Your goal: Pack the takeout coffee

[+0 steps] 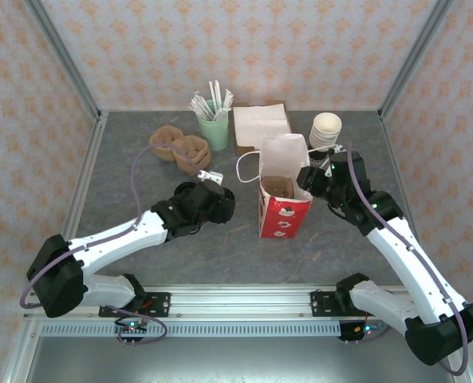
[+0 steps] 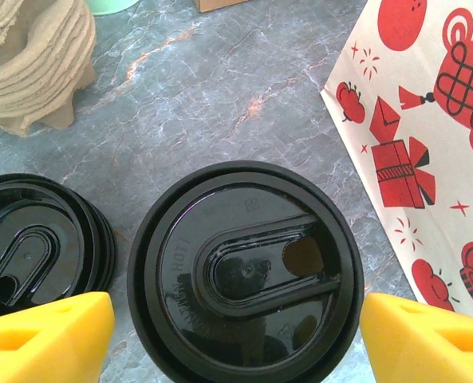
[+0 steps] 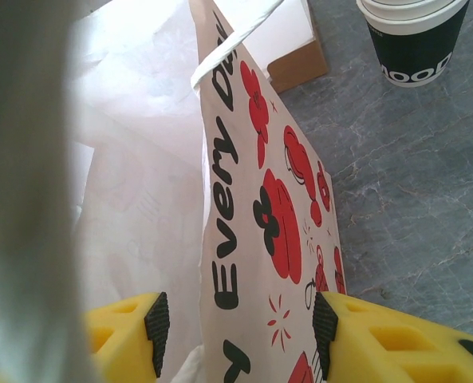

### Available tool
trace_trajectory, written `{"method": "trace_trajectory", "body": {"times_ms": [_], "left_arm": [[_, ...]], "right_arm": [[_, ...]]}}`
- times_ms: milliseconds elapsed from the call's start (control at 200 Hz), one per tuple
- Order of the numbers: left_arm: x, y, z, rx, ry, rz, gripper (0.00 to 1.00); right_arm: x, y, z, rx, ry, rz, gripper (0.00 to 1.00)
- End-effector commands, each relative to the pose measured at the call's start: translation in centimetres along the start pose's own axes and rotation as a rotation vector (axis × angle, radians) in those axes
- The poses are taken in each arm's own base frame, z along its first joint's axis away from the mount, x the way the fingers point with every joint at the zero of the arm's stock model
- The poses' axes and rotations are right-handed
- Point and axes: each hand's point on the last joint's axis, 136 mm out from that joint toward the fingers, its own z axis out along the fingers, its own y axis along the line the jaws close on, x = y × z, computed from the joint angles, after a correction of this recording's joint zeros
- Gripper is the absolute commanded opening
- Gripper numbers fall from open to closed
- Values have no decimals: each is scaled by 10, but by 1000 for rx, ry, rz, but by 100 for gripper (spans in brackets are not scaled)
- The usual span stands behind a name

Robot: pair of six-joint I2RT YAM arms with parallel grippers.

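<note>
Black lid dead centre under the left wrist camera: that's the takeout coffee (image 2: 248,271), standing upright on the grey marbled table (image 1: 244,255). The left gripper (image 2: 236,339) hangs right over it, jaws spread wide, one yellow finger (image 2: 45,335) on each side of the lid and neither clamped on it. Nothing gripped there.

Just to the cup's left sits a low pile of loose black lids (image 2: 29,247), nearly touching it. Beyond them is a stack of brown cardboard carriers (image 2: 37,64).

On the cup's other side, close by, stands the red-and-white paper bag (image 1: 282,209), upright, mouth open, something brown down inside.

Over at the bag's right edge, the right gripper (image 3: 240,323) has its jaws about half apart, straddling the bag's printed side wall, one pad (image 3: 156,319) on the inner side and one on the outer. Whether they're pinching the paper, I can't tell from here.

Behind the bag, a stack of lidless cups (image 1: 325,129), white napkins (image 1: 260,124) and a mint-green cup of sachets (image 1: 214,128).
</note>
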Motion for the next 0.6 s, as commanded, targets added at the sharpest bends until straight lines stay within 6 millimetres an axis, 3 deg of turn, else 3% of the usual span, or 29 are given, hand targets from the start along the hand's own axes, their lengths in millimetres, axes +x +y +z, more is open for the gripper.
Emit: {"method": "trace_trajectory", "body": {"times_ms": [0, 400, 596], "left_arm": [[-18, 0, -1, -21, -41, -51, 80], [-10, 4, 8, -74, 18, -77, 74], [-8, 5, 11, -86, 32, -72, 77]], "right_arm": [[-6, 1, 0, -6, -21, -14, 53], [-9, 0, -2, 2, -27, -16, 53], [-10, 0, -2, 2, -27, -17, 53]]}}
